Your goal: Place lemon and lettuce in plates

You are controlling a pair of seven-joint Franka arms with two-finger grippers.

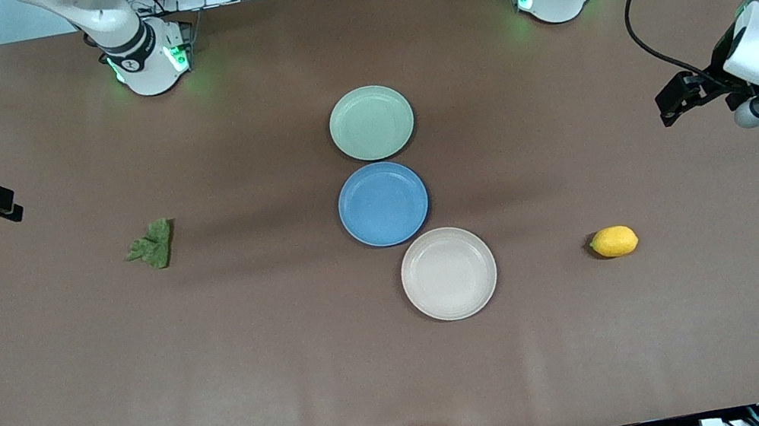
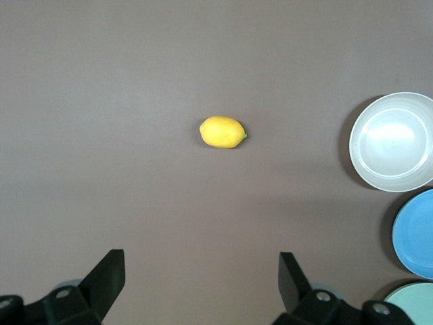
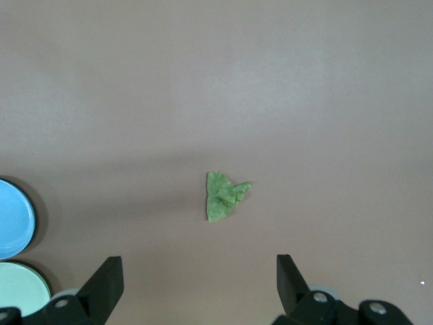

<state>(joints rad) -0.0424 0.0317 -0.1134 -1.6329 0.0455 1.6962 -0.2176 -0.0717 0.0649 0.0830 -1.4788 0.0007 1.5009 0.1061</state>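
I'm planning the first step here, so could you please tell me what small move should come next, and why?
Probably lower the left pincer toward the lemon. Its fingers are open and empty above the bare table at the left arm's end, and the lemon lies loose beside the beige plate. The right pincer, also open, waits above the lettuce; all three plates are empty.

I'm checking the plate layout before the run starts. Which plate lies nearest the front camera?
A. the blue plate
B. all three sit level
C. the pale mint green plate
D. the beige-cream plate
D. The beige-cream plate lies lowest in the front view, so nearest that camera; the blue plate sits in the middle of the row and the mint green plate lies closest to the robots' bases.
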